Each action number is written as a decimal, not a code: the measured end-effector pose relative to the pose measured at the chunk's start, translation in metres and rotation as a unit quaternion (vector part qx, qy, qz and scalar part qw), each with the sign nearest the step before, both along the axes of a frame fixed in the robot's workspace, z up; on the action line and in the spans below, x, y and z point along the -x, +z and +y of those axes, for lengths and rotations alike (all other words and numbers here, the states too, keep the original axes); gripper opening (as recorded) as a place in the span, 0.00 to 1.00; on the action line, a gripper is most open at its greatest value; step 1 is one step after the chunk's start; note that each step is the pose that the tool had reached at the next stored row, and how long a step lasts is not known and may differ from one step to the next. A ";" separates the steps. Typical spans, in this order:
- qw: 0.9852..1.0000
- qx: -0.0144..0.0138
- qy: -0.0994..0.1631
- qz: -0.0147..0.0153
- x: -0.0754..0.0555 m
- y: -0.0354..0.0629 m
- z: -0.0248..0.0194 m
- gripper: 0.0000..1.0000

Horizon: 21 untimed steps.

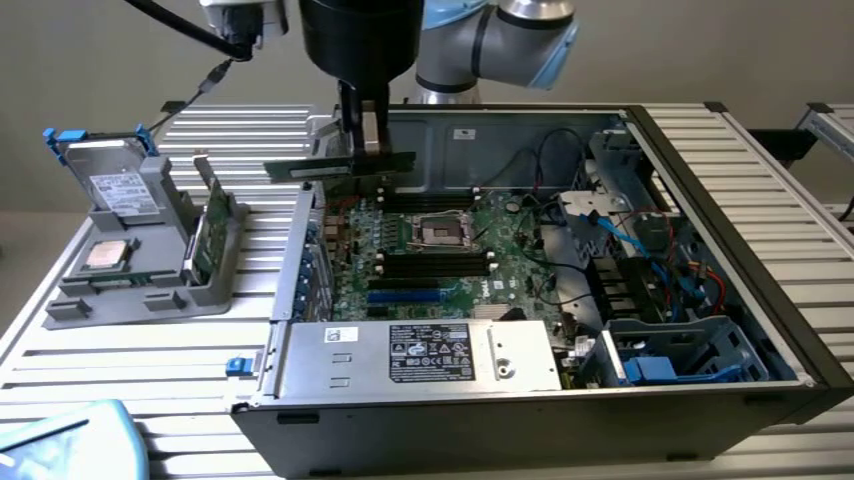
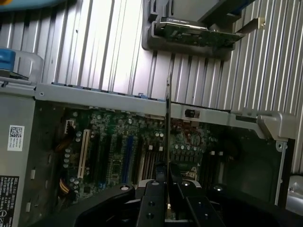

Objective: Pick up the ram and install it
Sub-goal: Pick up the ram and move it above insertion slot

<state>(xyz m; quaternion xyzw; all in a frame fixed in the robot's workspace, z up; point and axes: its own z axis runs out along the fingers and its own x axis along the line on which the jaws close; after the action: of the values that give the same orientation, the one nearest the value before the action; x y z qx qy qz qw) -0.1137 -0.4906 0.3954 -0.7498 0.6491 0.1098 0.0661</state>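
Observation:
The ram [image 1: 320, 168] is a long green stick held level in the air, with my gripper [image 1: 363, 148] shut on its upper edge. It hangs across the left edge of the open computer case, well above the motherboard [image 1: 427, 245] and not yet over its black memory slots [image 1: 430, 200]. In the wrist view the ram [image 2: 168, 118] shows edge-on as a thin dark line running out from between my fingers [image 2: 156, 182], over the motherboard [image 2: 118, 146] and the case wall.
On the exterior view's left a grey holder [image 1: 160, 285] carries a silver drive [image 1: 118, 185], a square processor chip [image 1: 107, 256] and another green stick [image 1: 207, 230]. The power supply [image 1: 414, 352] fills the case's near side. Cables and drive bays [image 1: 667, 330] crowd its right.

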 end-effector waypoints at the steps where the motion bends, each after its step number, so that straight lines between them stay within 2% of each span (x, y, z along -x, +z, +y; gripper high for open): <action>1: 1.000 -0.001 0.000 0.000 -0.005 0.0000 -0.0004 0.15; 4: 1.000 -0.004 0.000 0.000 -0.018 0.0001 -0.0008 0.15; 11: 1.000 -0.004 0.000 0.000 -0.050 -0.0103 -0.0006 0.15; 19: 1.000 -0.004 -0.016 0.000 -0.063 -0.0246 0.0001 0.15; 21: 1.000 -0.003 -0.020 0.000 -0.065 -0.0267 0.0002 0.15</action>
<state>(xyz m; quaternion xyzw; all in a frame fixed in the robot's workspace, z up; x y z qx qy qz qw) -0.0486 -0.4905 0.3687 -0.7367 0.6634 0.1103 0.0703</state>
